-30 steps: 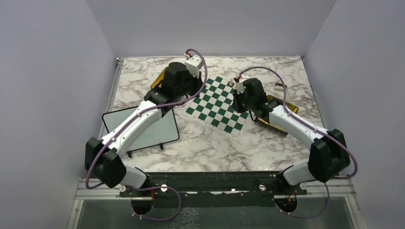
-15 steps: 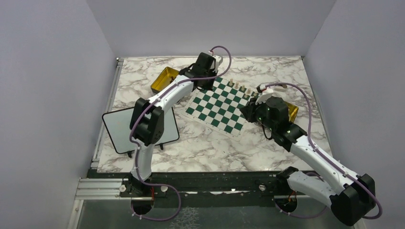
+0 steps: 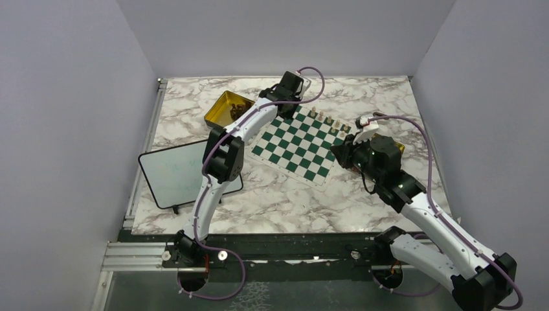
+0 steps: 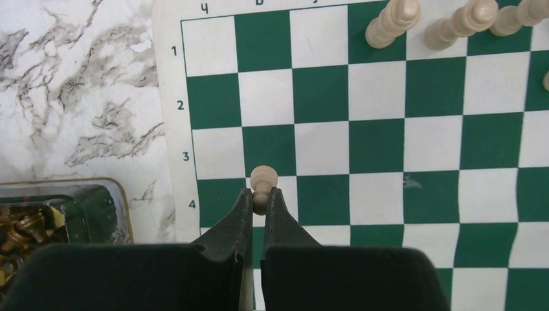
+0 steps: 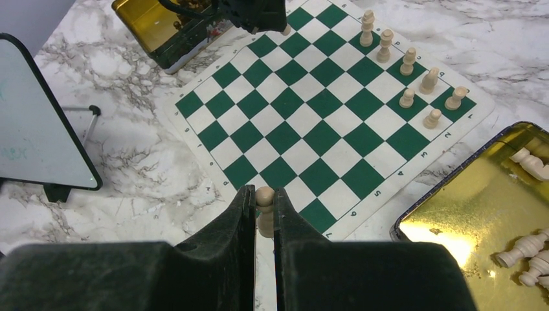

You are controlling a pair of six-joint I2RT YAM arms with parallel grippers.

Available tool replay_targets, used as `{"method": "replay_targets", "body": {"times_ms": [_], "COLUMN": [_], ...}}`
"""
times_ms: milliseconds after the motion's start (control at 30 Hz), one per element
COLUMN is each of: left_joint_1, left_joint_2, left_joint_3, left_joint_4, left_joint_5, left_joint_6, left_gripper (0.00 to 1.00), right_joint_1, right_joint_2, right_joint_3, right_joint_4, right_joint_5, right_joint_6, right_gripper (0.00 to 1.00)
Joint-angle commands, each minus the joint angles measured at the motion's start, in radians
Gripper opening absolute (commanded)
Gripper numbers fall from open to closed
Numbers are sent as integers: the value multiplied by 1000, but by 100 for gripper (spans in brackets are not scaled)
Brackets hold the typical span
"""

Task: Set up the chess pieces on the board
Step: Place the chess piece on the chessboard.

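The green and white board (image 3: 292,144) lies mid-table. Several pale chess pieces (image 3: 328,120) stand along its far right edge; they also show in the right wrist view (image 5: 408,81) and the left wrist view (image 4: 391,23). My left gripper (image 3: 285,92) hovers over the board's far left corner (image 4: 213,97), shut (image 4: 260,194) on a pale pawn (image 4: 263,175). My right gripper (image 3: 343,153) hangs at the board's near right edge (image 5: 304,123), shut (image 5: 262,194) on another pale pawn (image 5: 264,196).
A gold tin (image 3: 225,107) with dark pieces (image 4: 26,227) sits left of the board. A second gold tin (image 5: 479,194) with pale pieces (image 5: 527,249) sits right of it. A black-framed whiteboard (image 3: 181,172) stands at the near left.
The left arm has stretched out farther, carrying its gripper to the board's far left corner. The right arm has drawn back from the board to its right edge.
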Motion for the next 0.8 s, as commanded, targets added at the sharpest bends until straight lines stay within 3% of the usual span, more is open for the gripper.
{"method": "replay_targets", "body": {"times_ms": [0,767], "left_joint_1": [10,54], "left_joint_2": [66,158], "left_joint_3": [90,158], "left_joint_4": [-24,5], "left_joint_5": [-63,-41], "left_joint_6": [62,114], "left_gripper": [0,3], "right_joint_1": [3,4], "right_joint_2": [-31,15], "right_joint_3": [20,24], "right_joint_4": [-43,-40], "right_joint_5": [18,24], "right_joint_6": [-26,-47], "right_gripper": [11,11]}}
